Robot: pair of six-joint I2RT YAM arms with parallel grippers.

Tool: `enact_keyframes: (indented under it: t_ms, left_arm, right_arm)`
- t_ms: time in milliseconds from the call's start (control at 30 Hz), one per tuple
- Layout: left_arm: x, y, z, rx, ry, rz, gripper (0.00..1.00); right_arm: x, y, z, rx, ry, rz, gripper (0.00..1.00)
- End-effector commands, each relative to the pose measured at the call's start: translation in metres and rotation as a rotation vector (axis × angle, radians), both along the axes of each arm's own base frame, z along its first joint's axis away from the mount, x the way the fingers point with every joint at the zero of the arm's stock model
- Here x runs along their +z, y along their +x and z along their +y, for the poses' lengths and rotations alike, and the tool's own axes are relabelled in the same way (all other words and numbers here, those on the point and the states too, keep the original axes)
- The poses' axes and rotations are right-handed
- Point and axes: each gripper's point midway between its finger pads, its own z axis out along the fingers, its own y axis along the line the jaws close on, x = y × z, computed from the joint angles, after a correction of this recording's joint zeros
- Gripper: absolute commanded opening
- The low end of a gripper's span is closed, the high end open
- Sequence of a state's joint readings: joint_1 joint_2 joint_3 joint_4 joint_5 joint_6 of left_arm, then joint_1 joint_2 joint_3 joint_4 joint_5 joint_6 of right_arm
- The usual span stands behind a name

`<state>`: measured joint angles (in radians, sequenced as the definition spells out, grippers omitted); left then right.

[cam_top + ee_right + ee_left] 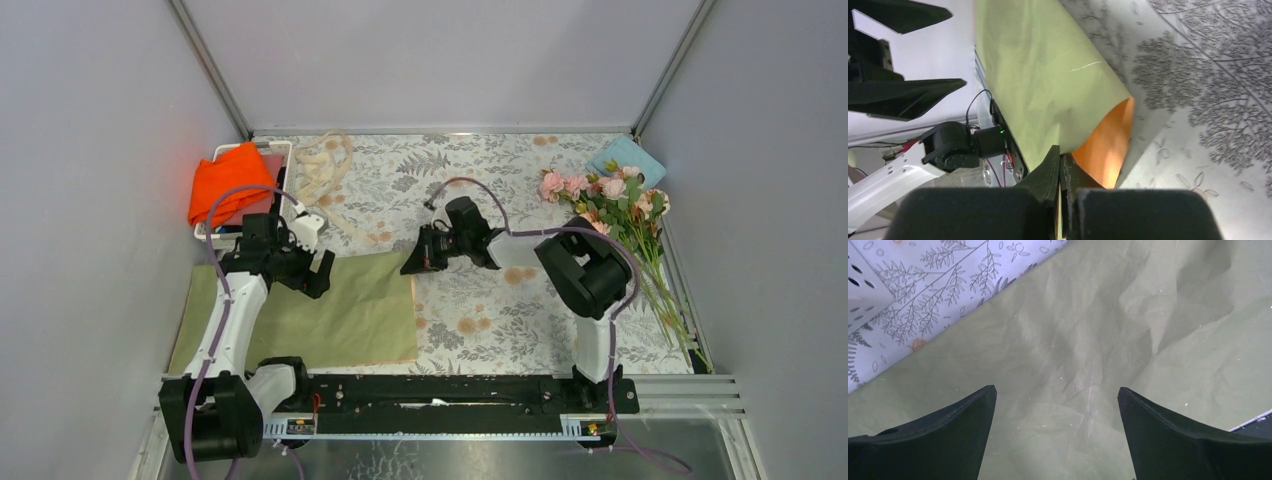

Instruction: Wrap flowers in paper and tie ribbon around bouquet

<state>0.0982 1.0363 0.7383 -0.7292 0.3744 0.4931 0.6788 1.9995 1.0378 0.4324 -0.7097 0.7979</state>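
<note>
The right gripper (1061, 156) is clamped shut on the paper (1048, 75), its two fingers pressed together over the sheet's right edge near the far corner. The pinched part curls up off the table (480, 320), so the peach underside shows beneath the olive face (only there; the rest of the sheet shows olive). In the top view the right gripper (412, 265) sits just at that edge, its arm reaching in from the right.

The left gripper (1056, 388) is spread wide with nothing between its fingers. It hangs over the creased paper (1073, 330) near the far edge; its tips are held above the sheet. From above, the left gripper (315, 275) is over the far side of the paper (330, 315), which lies on the near left part of the table.

The flowers (620, 215) lie well apart at the far right, blooms toward the back, stems running toward the near edge. The ribbon (320, 170) is heaped at the far left, beside an orange cloth (228, 180). A blue cloth (628, 158) lies just behind the blooms.
</note>
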Motion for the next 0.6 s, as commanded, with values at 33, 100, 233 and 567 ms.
enact_keyframes:
  t_ms: [33,100,233,567]
  left_arm:
    - [0.039,0.012,-0.015,-0.065,-0.070,-0.042,0.98]
    - [0.050,0.019,-0.017,-0.062,-0.084,-0.054,0.97]
    - [0.079,0.030,-0.028,-0.089,-0.118,-0.101,0.97]
    - [0.168,0.040,-0.111,-0.330,-0.138,-0.255,0.96]
  right_arm:
    - [0.118,0.009,-0.013,0.070,0.053,-0.291,0.00]
    - [0.151,0.010,-0.033,0.056,0.032,-0.381,0.00]
    - [0.191,0.016,-0.085,-0.035,-0.029,-0.463,0.00]
    - [0.344,0.029,-0.144,-0.415,0.061,-0.776,0.00]
